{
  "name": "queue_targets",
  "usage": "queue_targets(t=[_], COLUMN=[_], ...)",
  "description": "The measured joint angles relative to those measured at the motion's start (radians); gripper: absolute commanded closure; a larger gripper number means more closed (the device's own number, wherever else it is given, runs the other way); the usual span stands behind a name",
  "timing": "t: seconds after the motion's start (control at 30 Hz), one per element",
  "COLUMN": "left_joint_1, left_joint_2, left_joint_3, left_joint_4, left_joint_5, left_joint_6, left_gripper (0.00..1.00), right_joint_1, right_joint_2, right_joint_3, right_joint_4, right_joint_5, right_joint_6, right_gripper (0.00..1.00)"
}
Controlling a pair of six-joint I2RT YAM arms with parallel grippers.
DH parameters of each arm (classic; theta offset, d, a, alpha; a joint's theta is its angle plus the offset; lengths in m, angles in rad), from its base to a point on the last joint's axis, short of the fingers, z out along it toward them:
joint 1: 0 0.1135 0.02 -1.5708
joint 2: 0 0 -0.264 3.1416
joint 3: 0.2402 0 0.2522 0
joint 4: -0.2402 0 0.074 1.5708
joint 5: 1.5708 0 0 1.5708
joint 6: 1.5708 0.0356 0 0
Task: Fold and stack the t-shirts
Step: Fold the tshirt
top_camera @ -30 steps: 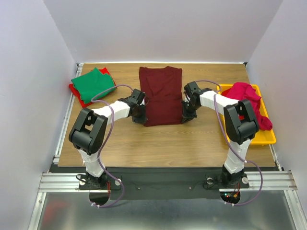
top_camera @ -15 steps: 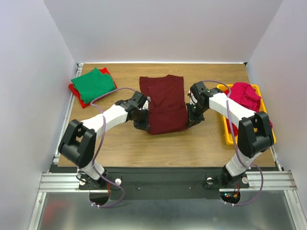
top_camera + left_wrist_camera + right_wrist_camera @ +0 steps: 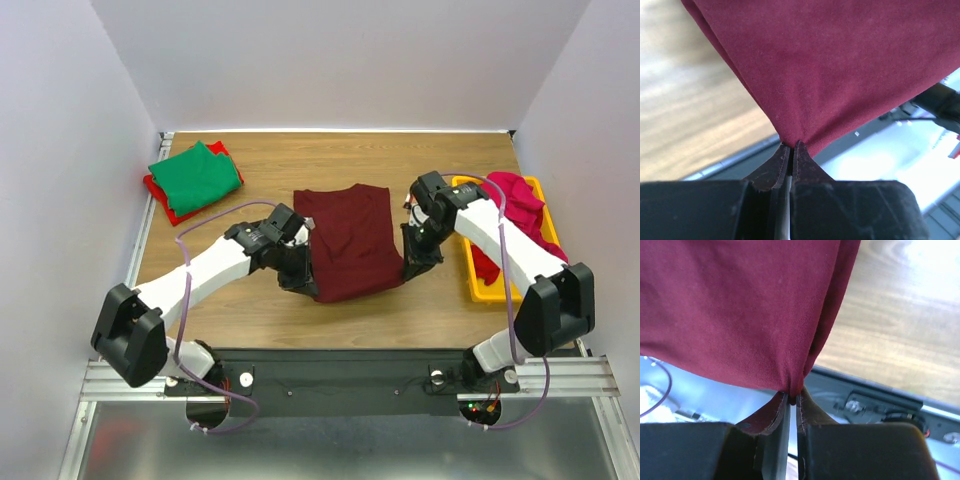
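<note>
Item: maroon shirt (image 3: 345, 240), a narrow rectangle at mid-table (image 3: 250, 310).
Hold: left gripper (image 3: 791, 148) pinches one near corner, right gripper (image 3: 792, 399) pinches the other.
Change: over the last second we have dragged it from the far edge toward us.
Reading: we judge this repositioning before the next fold.
Also: green shirt (image 3: 195, 175) on red shirt (image 3: 160, 196), far left; pink shirt (image 3: 515, 195) in tray (image 3: 480, 290).
</note>
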Motion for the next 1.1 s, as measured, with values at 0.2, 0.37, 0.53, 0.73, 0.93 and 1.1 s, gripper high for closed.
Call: queue_targets(t=[0.2, 0.37, 0.53, 0.73, 0.93, 1.1], left_joint_1=[0.001, 0.042, 0.122, 0.194, 0.223, 0.241], left_joint_2=[-0.06, -0.021, 0.078, 0.165, 0.228, 0.271], left_joint_3=[0.041, 0.105, 0.178, 0.229, 0.269, 0.335], left_joint_4=[-0.049, -0.049, -0.05, -0.027, -0.005, 0.005], left_joint_5=[0.02, 0.024, 0.02, 0.021, 0.026, 0.03], left_joint_6=[-0.065, -0.054, 0.003, 0.061, 0.092, 0.106], left_gripper=[1.0, 1.0, 1.0, 1.0, 1.0, 1.0], right_joint_1=[0.003, 0.005, 0.005, -0.002, -0.015, -0.029], right_joint_2=[-0.016, 0.016, 0.163, 0.285, 0.351, 0.407], right_joint_3=[0.112, 0.217, 0.334, 0.444, 0.553, 0.637], right_joint_4=[-0.076, -0.071, -0.029, 0.013, 0.027, 0.029], right_joint_5=[-0.003, 0.033, 0.095, 0.146, 0.178, 0.189], right_joint_6=[0.049, 0.071, 0.066, 0.047, 0.017, -0.001], right_gripper=[1.0, 1.0, 1.0, 1.0, 1.0, 1.0])
